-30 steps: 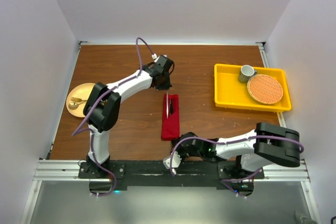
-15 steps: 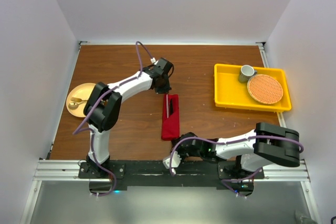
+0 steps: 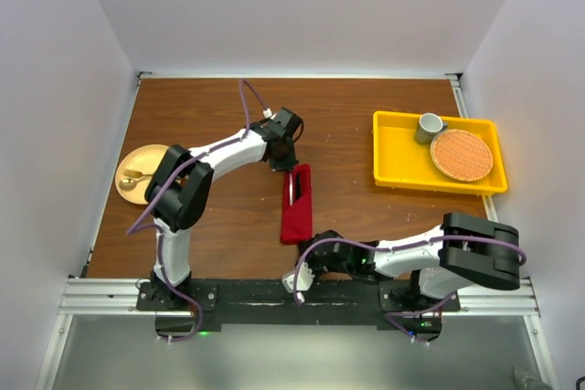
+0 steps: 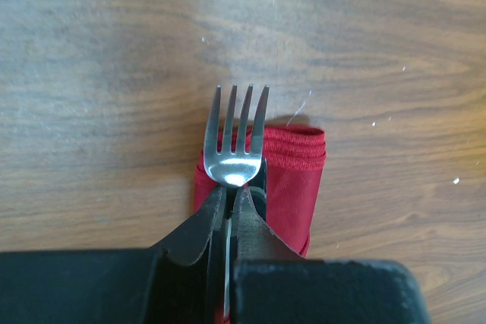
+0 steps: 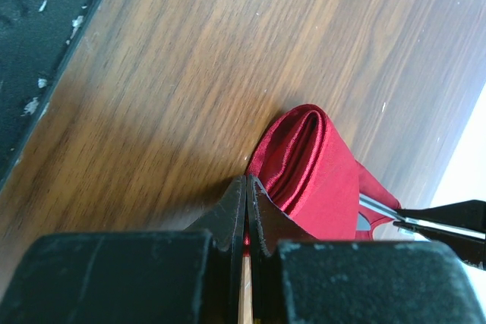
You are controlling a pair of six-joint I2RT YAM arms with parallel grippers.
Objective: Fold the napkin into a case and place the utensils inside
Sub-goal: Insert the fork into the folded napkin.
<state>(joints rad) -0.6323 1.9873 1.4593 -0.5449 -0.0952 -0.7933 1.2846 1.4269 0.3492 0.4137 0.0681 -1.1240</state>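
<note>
Left wrist view: left gripper (image 4: 228, 193) pinches the slim silver metal fork (image 4: 237, 153), tines at 12 o'clock, aligned over the narrow deep-red fabric case (image 4: 296, 180); right gripper (image 5: 247, 186) pressed together.

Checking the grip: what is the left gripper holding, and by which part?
The left gripper holds the fork by its neck, just behind the tines.

Yellow tray (image 3: 398, 148), grey cup (image 3: 430, 127), woven mat (image 3: 462, 154)
</note>
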